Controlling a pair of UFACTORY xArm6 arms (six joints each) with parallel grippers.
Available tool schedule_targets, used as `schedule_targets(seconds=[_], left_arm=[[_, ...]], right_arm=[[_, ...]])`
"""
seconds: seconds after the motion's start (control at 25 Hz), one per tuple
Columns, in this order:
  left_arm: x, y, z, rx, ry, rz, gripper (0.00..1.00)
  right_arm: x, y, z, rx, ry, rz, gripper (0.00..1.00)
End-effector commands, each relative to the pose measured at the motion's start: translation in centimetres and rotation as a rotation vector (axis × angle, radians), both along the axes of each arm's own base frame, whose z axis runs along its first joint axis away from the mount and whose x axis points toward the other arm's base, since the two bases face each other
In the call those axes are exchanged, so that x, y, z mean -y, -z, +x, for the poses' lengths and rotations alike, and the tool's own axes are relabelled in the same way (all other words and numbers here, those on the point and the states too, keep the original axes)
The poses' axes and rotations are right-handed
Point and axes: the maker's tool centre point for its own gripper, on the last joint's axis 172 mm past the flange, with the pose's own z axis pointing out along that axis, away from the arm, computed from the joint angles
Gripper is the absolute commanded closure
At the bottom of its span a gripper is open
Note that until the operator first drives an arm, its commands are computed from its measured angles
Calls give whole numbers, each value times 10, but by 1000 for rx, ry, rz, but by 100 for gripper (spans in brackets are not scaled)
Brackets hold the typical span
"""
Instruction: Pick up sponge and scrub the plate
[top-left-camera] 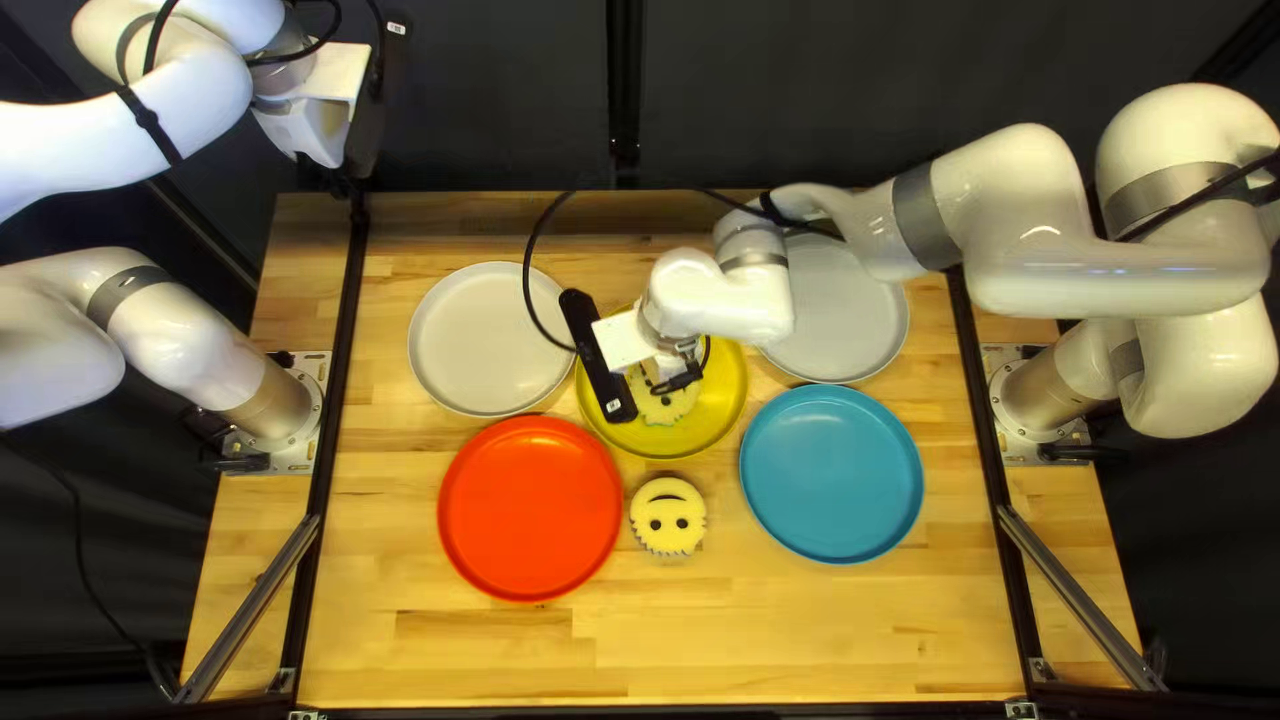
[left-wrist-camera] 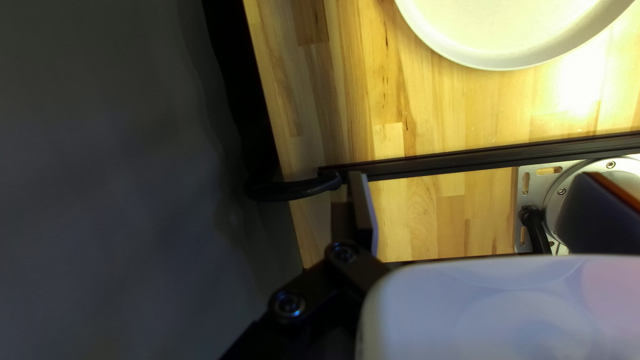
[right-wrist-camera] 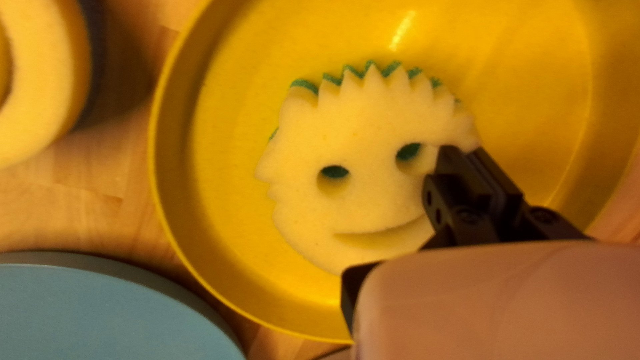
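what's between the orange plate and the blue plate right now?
A loose smiley-face sponge lies between the orange plate and the blue plate, nothing else; the top left view shows it.

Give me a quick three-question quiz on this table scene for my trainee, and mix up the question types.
1. True or false: the right gripper is shut on the sponge lying in the yellow plate.
2. The spare sponge sits between: A) the orange plate and the blue plate; B) two grey plates; C) a yellow and a grey plate.
3. How many plates are on the table?
Key: 1 true; 2 A; 3 five.
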Motion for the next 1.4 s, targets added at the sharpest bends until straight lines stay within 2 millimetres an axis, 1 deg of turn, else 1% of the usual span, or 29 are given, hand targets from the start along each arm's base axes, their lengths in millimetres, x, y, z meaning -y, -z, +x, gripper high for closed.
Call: schedule_targets(seconds=[0.04,0.08,0.16,0.24,0.32,0.44,0.48,0.56,0.6,0.64,0.72,0.8,0.88,0.96,1.04,1.08,1.28,1.4], left_arm=[[0,0,0,0,0,0,0],[0,0,0,0,0,0,0],[0,0,0,0,0,0,0],[0,0,0,0,0,0,0],[0,0,0,0,0,0,0],[0,0,0,0,0,0,0],[0,0,0,0,0,0,0],[0,0,0,0,0,0,0],[0,0,0,0,0,0,0],[0,0,0,0,0,0,0],[0,0,0,0,0,0,0],[0,0,0,0,0,0,0],[0,0,0,0,0,0,0],[0,0,0,0,0,0,0],[0,0,0,0,0,0,0],[0,0,0,0,0,0,0],[0,0,0,0,0,0,0],[0,0,0,0,0,0,0]], right_arm=[[29,2,-2,-3,16,20,100],[37,2,-4,-4,22,25,100],[40,3,-6,-5,27,31,100],[39,3,-9,-4,30,35,100],[32,3,-13,-3,30,37,100],[13,1,-15,3,24,34,100],[2,0,-16,6,19,31,100],[-12,0,-19,11,11,27,100],[-24,0,-21,16,5,24,100],[-28,0,-22,18,1,22,100],[-45,2,-23,24,-12,17,100],[-57,3,-25,30,-24,12,100],[-60,4,-27,33,-32,8,100],[-53,4,-29,34,-34,7,100],[-39,5,-30,34,-33,10,100],[-27,6,-30,36,-31,19,100],[14,8,-33,37,-15,43,100],[27,6,-34,38,-12,51,100]])
